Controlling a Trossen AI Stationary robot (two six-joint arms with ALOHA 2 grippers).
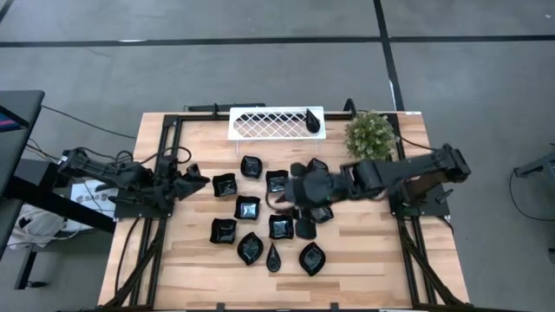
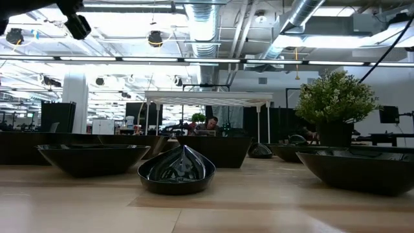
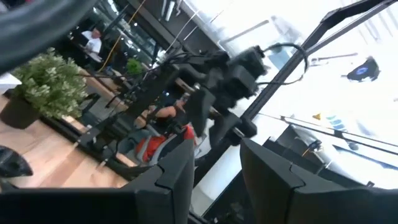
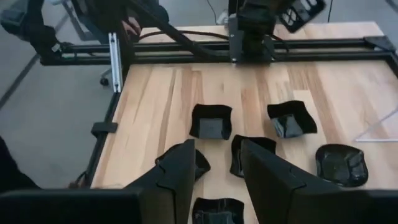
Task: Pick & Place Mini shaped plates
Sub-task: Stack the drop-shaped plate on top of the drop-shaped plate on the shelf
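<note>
While low view shows only part of an arm, right claw [image 1: 290, 198] hovers above plates [image 1: 247, 208].

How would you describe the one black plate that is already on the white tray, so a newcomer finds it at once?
Look at the white lattice tray on the wooden table's far edge, beside the green potted plant. At the tray's plant-side end lies a glossy black teardrop-shaped plate, the only plate on it.

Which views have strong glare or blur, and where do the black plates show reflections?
Low view: bright ceiling lights glare overhead, and the teardrop plate mirrors them on its glossy inside. Left wrist view: the far side is washed out white, and the other arm looks blurred. Right wrist view: even light, faint sheen on the square plate. High view: soft, flat light.
</note>
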